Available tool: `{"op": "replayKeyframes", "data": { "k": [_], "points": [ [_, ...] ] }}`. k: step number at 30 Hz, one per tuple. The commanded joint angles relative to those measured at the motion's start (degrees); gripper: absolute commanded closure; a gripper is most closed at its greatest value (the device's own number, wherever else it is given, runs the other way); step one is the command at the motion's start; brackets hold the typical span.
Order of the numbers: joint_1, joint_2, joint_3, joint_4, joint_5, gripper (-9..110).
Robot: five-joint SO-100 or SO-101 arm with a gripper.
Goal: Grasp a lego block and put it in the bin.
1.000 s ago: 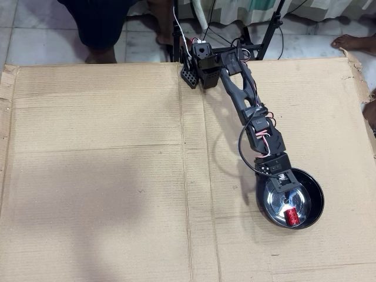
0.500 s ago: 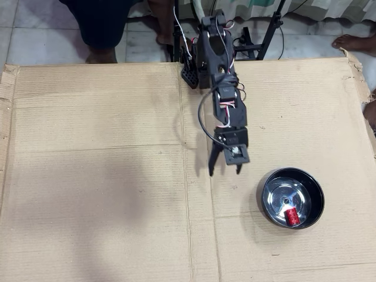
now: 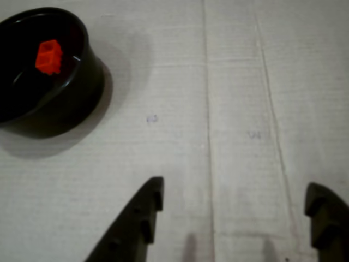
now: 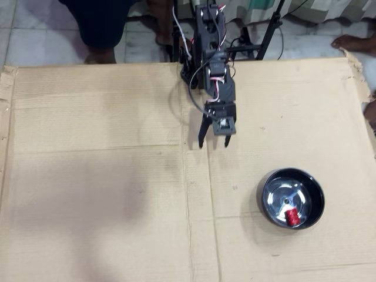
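Note:
The red lego block lies inside the bin, a round steel bowl with a dark rim, at the lower right of the overhead view. In the wrist view the lego block sits in the bin at the top left. My gripper is open and empty over bare cardboard near the arm's base, well up and left of the bin. Its two dark fingers enter the wrist view from the bottom edge, far apart, the gripper holding nothing.
A large cardboard sheet covers the work area, with creases running across it. Beyond its far edge are tiled floor, a black stand, cables, and people's legs and feet.
The arm pulled away from the bin, swinging left and folding back toward its base. The lego block stays in the bin where it was left.

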Motion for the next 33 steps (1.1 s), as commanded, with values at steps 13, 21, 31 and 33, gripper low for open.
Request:
{"op": "replayKeyframes", "data": {
  "k": [13,21,31,33],
  "points": [
    [1.23,39.73,31.99,-5.19,-0.09,72],
    [1.93,49.57,31.99,7.12,-15.12,88],
    [3.16,55.55,31.82,19.51,-41.13,101],
    [3.16,56.51,31.73,22.76,-45.88,101]
  ]
}}
